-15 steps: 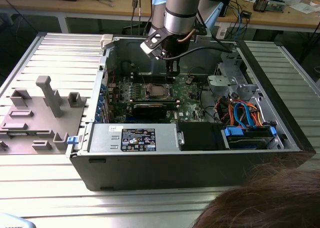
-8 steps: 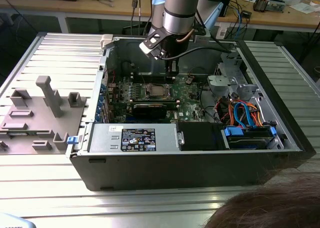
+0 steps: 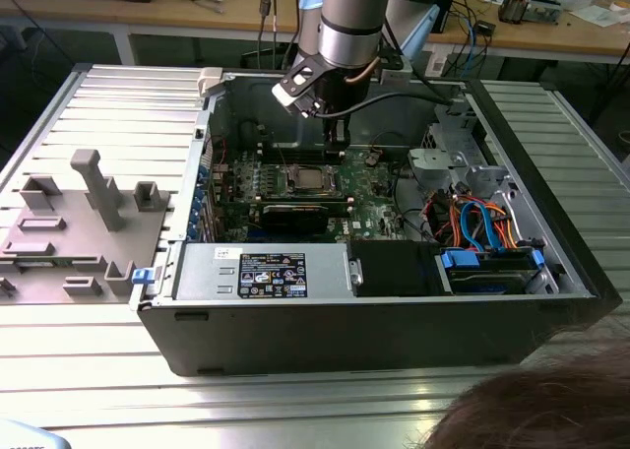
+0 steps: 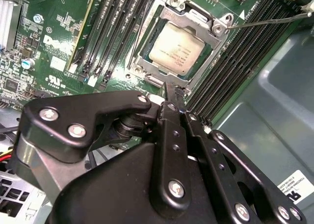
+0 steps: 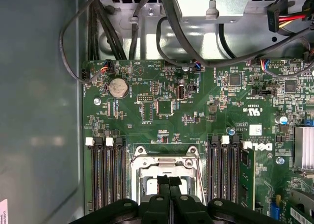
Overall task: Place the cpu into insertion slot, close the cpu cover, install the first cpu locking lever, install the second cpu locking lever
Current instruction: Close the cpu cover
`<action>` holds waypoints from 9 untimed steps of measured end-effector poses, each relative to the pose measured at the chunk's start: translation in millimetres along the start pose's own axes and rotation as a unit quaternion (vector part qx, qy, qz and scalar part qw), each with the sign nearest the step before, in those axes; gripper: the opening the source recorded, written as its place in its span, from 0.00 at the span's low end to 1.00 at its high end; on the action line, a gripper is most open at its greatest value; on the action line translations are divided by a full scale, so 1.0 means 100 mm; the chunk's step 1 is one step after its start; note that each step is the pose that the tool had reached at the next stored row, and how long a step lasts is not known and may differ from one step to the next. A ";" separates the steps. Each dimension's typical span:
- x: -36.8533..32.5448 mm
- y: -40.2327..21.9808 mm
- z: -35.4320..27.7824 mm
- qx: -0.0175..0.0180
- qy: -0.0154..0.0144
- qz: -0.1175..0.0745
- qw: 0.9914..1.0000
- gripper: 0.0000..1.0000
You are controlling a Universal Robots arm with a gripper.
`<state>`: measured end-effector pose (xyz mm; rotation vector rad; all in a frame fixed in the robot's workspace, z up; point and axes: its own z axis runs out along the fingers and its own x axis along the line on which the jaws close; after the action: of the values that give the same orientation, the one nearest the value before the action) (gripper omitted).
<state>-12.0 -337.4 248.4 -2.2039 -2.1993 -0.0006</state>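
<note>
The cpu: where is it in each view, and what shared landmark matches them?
Exterior view: the cpu sits mid-motherboard, beneath the gripper.
Second wrist view: the cpu lies framed by the cpu cover, beyond the gripper.
First wrist view: the cpu is partly hidden behind the gripper.
Shared landmark: memory slots flanking the socket.

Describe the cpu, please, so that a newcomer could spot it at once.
Look inside the open computer case, at the green motherboard. Between its black memory slots sits the cpu, the one flat, silvery-tan square, framed by the cpu cover.

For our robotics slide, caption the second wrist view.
Shut black gripper poised over square silvery-tan cpu, framed by thin silvery metal cpu cover.
</note>
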 end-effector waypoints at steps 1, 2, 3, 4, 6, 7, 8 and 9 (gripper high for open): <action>0.000 -0.005 0.001 0.000 0.000 0.000 1.000 0.11; 0.000 -0.010 0.001 0.000 0.000 0.000 1.000 0.11; 0.000 -0.020 0.002 0.000 0.000 0.000 1.000 0.11; 0.000 -0.023 0.002 0.000 0.000 0.000 1.000 0.11; 0.000 -0.027 0.003 0.000 0.000 0.000 1.000 0.11; 0.000 -0.041 0.008 0.000 0.000 0.000 1.000 0.11; 0.000 -0.063 0.015 0.000 0.000 0.000 1.000 0.11; -0.001 -0.089 0.025 0.000 0.000 0.000 1.000 0.11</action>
<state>-20.9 -337.4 246.1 -2.2039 -2.1993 -0.0006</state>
